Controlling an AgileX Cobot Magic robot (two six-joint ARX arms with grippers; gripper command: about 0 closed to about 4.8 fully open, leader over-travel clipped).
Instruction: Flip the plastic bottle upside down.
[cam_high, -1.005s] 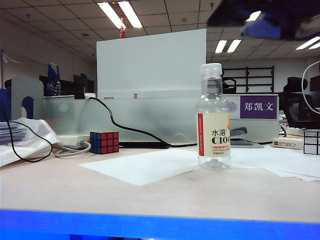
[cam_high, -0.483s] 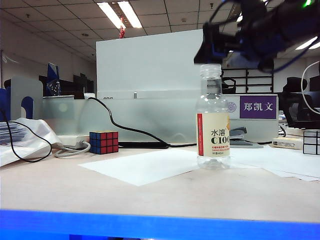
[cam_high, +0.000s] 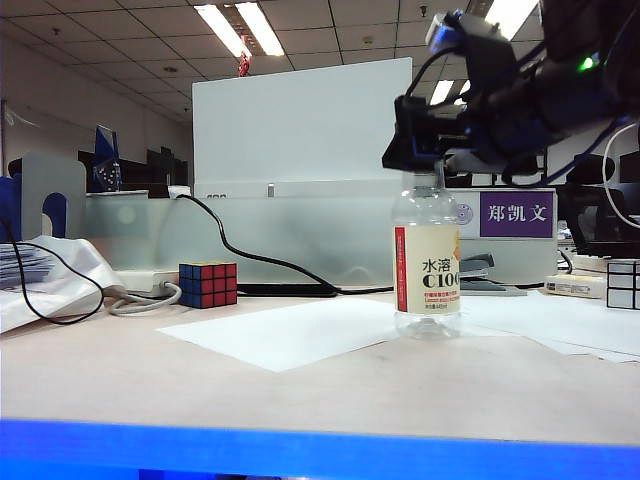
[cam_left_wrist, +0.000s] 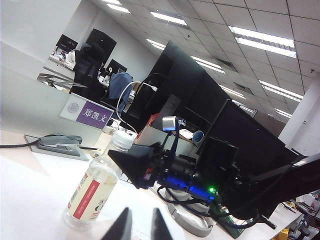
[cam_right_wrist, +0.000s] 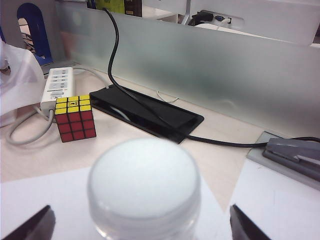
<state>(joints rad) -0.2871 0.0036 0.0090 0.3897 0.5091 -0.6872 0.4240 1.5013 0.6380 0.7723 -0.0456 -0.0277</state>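
- The right gripper (cam_right_wrist: 140, 227) has its jaws spread wide to either side of the plastic bottle's (cam_high: 427, 262) white cap (cam_right_wrist: 145, 186), with clear gaps on both sides.
- Beyond its fingertips, a Rubik's cube (cam_right_wrist: 75, 119), power strip (cam_right_wrist: 58, 86), black pad (cam_right_wrist: 148, 114) and stapler (cam_right_wrist: 296, 156) crowd the desk before the frosted partition (cam_right_wrist: 210, 65).
- The left gripper (cam_left_wrist: 137, 226), nearly closed, sits off from the bottle; the right arm (cam_left_wrist: 200, 170) blocks the space ahead of it.

Bright fluorescent ceiling panels (cam_high: 240, 28) lit the office evenly, and shadows on the pale desk (cam_high: 300, 385) were faint. In the right wrist view the translucent white bottle cap (cam_right_wrist: 145, 187) was near and badly out of focus, while the multicoloured puzzle cube (cam_right_wrist: 75, 118) farther off looked sharp.
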